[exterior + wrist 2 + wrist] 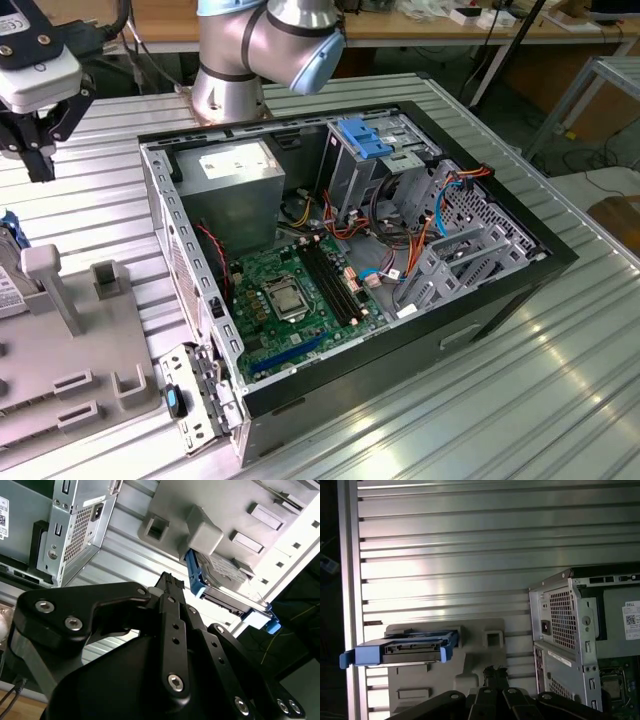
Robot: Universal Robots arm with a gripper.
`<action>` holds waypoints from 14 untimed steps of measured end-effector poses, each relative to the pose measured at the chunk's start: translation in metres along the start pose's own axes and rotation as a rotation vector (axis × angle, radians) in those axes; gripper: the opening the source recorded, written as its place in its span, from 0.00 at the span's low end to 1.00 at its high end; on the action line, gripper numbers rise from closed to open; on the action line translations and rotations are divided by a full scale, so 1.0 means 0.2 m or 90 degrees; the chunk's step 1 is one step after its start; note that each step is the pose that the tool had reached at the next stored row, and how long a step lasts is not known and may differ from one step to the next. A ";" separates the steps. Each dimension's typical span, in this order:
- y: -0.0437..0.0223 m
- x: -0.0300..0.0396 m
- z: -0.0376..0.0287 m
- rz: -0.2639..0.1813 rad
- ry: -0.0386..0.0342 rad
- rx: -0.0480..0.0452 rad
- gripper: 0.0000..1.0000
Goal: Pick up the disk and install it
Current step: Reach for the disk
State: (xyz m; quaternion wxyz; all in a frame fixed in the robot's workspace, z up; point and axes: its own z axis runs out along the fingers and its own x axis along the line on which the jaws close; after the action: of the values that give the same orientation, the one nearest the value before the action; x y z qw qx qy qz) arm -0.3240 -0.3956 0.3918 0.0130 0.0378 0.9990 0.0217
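Closed hand near blue-railed disk

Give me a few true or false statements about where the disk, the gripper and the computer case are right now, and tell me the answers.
1. The disk sits in the grey holder, outside the computer case. True.
2. The gripper is clamped on the disk. False: it is shut on nothing and is apart from the disk.
3. The computer case lies open with its green circuit board showing. True.
4. The rails on the disk are red. False: they are blue.
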 end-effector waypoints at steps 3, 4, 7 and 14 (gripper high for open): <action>-0.002 0.031 0.000 0.000 0.0000 0.0000 0.11; -0.003 0.042 -0.001 0.000 0.0000 0.0000 0.11; -0.005 0.064 -0.001 0.000 0.0000 0.0000 0.11; -0.010 0.132 -0.003 0.000 0.0000 0.0000 0.11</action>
State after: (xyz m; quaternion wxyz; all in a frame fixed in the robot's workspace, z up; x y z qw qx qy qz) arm -0.3505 -0.3956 0.3915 0.0131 0.0379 0.9990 0.0217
